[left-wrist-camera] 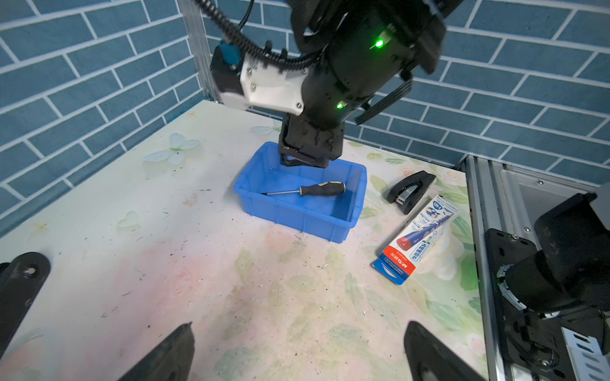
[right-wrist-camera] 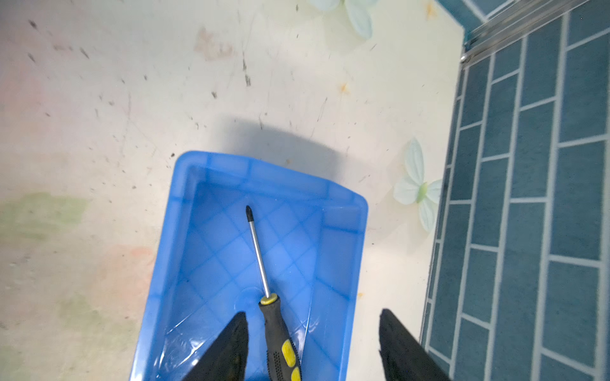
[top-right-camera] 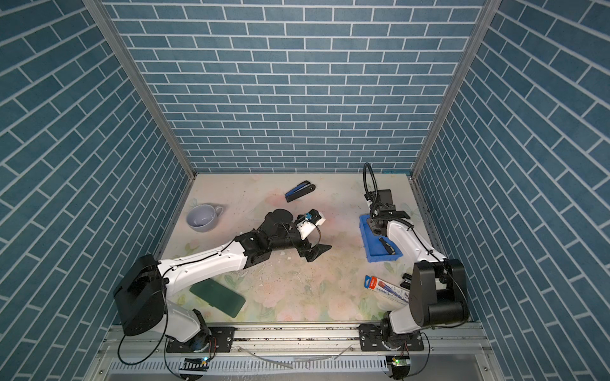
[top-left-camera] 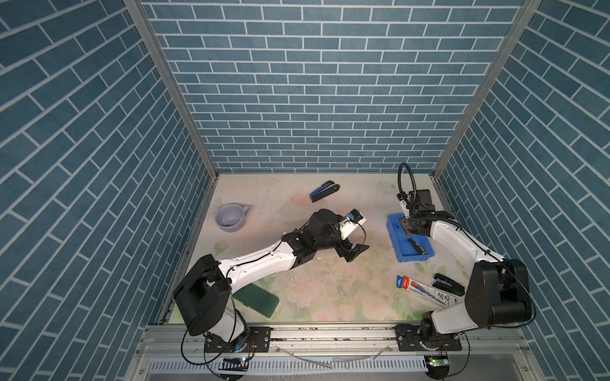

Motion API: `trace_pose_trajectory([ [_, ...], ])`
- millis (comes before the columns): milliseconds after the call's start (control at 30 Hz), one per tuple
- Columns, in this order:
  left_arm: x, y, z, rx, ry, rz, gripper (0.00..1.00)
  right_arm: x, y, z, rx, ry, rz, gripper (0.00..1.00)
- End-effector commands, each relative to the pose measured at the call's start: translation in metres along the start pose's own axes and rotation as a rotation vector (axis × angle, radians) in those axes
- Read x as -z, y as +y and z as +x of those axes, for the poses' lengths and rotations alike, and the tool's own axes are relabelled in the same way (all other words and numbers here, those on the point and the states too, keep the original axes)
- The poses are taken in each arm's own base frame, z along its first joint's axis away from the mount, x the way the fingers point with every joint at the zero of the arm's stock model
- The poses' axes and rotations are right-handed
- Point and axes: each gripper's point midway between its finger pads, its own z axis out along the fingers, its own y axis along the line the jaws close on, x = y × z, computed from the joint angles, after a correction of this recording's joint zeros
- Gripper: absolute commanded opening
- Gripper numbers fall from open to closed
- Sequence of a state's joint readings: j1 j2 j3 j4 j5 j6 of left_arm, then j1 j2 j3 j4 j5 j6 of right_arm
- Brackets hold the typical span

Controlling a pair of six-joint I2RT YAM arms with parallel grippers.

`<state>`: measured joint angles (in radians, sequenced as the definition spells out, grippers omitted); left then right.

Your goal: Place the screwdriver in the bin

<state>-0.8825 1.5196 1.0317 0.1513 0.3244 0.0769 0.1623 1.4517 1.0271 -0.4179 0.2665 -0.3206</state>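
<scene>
In both top views the blue bin (top-left-camera: 397,241) (top-right-camera: 369,244) sits on the worktop (top-left-camera: 317,283), and there it is: the screwdriver (top-left-camera: 414,244) (top-right-camera: 386,244) lies inside the bin, flat on its floor, with the shaft pointing toward the bin's far end. The right tool (top-left-camera: 409,228) hangs over that far end. From up here its jaws are buried under the wrist, so I cannot tell how they stand. The left tool (top-left-camera: 355,252) waits well apart from the bin, out over the middle of the worktop, jaws spread and gripping nothing. A printed package (top-left-camera: 425,292) and a black stapler (top-left-camera: 447,284) lie near the bin's near end.

Over to the left wrist view: the screwdriver (left-wrist-camera: 317,190) rests lengthwise along the bin's floor, black-and-yellow handle toward the end nearest the stapler. The right tool (left-wrist-camera: 303,161) hangs at the bin's long wall farthest from this camera, above the screwdriver and clear of it. The left tool (left-wrist-camera: 298,326) shows two fingertips set wide, only bare worktop between them.

Right wrist view now, looking down into the bin: the right tool's jaws are spread. One finger (right-wrist-camera: 231,343) is just beside the handle with a sliver of blue showing between them, and the other is out beyond the bin's side wall. The screwdriver lies free between them, touching neither.
</scene>
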Motion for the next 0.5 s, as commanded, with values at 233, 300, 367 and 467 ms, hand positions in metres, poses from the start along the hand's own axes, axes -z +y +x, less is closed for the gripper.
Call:
trace_pose_trajectory([
  [233, 0.054, 0.068, -0.003, 0.036, -0.043, -0.240, 1.00, 0.066, -0.008, -0.038, -0.270, -0.279, -0.075, 0.88],
  [300, 0.070, 0.089, 0.001, 0.051, -0.053, -0.317, 1.00, 0.075, -0.011, -0.046, -0.324, -0.347, -0.077, 0.92],
  [367, 0.091, 0.108, 0.004, 0.067, -0.076, -0.392, 1.00, 0.084, -0.015, -0.055, -0.367, -0.429, -0.074, 0.94],
  [467, 0.124, 0.136, 0.015, 0.119, -0.109, -0.496, 1.00, 0.088, -0.019, -0.058, -0.425, -0.498, -0.065, 0.96],
])
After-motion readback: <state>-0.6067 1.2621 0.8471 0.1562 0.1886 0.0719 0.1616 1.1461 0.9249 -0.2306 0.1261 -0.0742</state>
